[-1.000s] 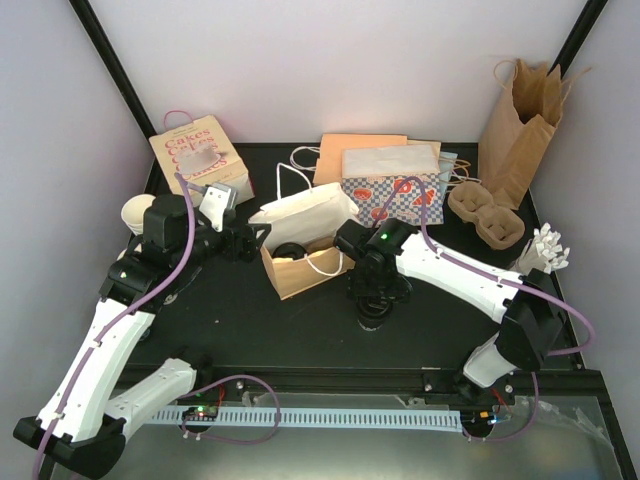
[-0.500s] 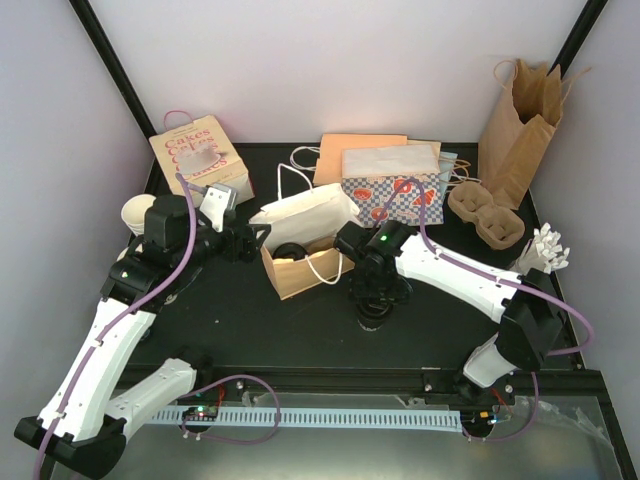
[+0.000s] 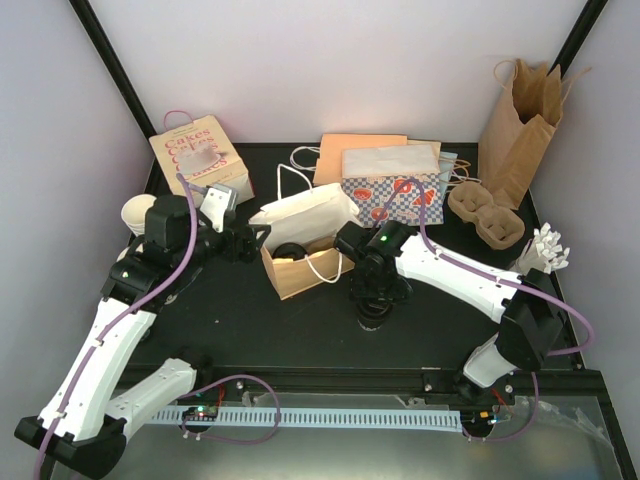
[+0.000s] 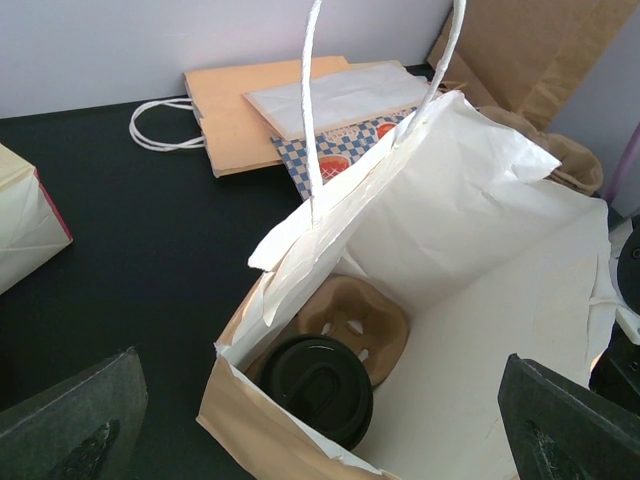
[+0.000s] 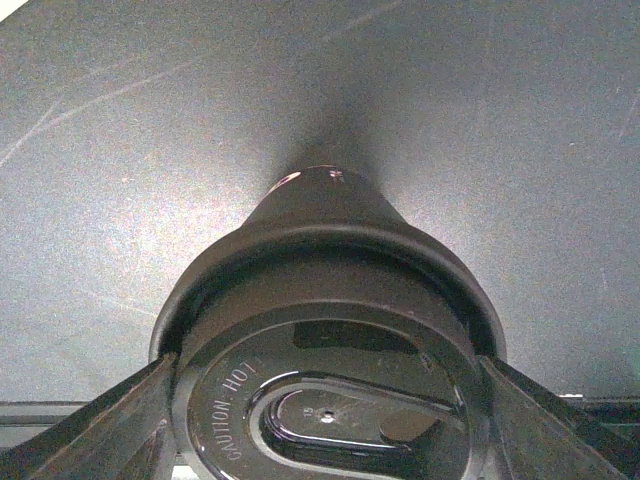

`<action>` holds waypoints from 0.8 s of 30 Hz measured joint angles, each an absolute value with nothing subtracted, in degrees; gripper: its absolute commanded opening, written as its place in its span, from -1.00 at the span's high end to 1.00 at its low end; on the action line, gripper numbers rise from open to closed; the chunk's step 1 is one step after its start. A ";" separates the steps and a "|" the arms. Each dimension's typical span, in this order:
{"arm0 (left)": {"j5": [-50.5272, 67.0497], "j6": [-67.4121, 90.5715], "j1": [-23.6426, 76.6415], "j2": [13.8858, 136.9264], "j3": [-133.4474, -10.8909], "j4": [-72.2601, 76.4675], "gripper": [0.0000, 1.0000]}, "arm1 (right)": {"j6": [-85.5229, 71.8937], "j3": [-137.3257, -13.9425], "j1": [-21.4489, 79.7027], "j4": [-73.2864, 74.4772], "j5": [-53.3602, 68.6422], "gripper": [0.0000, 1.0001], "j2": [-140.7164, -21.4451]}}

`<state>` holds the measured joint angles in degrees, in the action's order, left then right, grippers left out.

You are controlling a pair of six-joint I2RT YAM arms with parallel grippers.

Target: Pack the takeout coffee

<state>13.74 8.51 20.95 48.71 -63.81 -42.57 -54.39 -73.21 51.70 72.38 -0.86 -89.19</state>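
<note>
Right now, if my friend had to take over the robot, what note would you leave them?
Left fingers: open wide at the mouth of the white paper bag, holding nothing.
Right fingers: one on each side of the black lid of a coffee cup standing on the table. I can't tell if they grip it yet.
Done: another lidded cup is already in the bag, with a cardboard cup holder.
Left to do: probably grip the cup on the table, lift it and lower it into the bag.
</note>
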 measured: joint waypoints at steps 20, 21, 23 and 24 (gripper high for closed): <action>13.74 8.51 20.62 48.71 -63.68 -42.52 -0.98 | -55.40 -73.82 51.66 76.31 -3.36 -0.51 -83.92; 13.74 8.51 20.60 48.71 -63.68 -42.52 -0.98 | -55.53 -74.11 51.66 76.69 -3.73 -0.51 -83.48; 13.74 8.49 20.58 48.69 -63.68 -42.54 -0.97 | -55.75 -74.83 51.66 77.60 -4.62 -0.51 -82.56; 13.72 8.49 20.58 48.69 -63.68 -42.57 -0.98 | -55.88 -75.42 51.66 78.32 -5.32 -0.51 -82.06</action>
